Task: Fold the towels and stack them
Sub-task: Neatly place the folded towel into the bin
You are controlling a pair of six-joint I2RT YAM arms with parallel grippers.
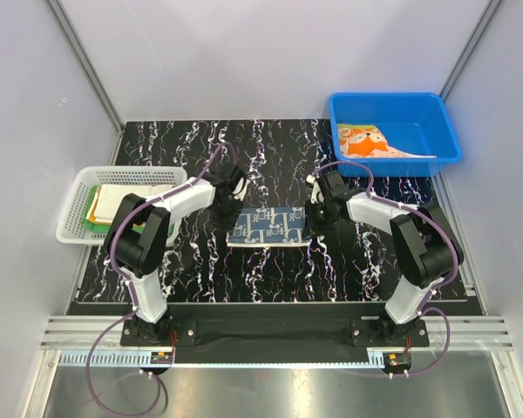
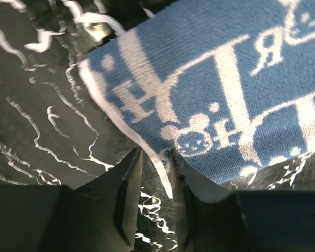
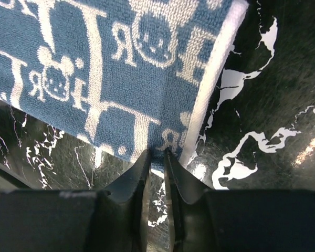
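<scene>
From above, the navy-and-white towel [image 1: 266, 228] lies flat on the surface [image 1: 270, 270] between the left tool [image 1: 233, 209] and right tool [image 1: 315, 222]. The left wrist shows its fingers [image 2: 121, 184] slightly apart at the towel's white-edged corner, with a letter "R" legible. The right wrist shows its fingers [image 3: 131, 178] narrowly apart at the hem, with "R" beside small animal faces.

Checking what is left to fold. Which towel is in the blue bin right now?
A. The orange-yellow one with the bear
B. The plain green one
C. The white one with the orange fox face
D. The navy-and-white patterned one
C: the white towel with the orange fox face lies in the blue bin, while the navy-and-white towel is out on the table.
</scene>
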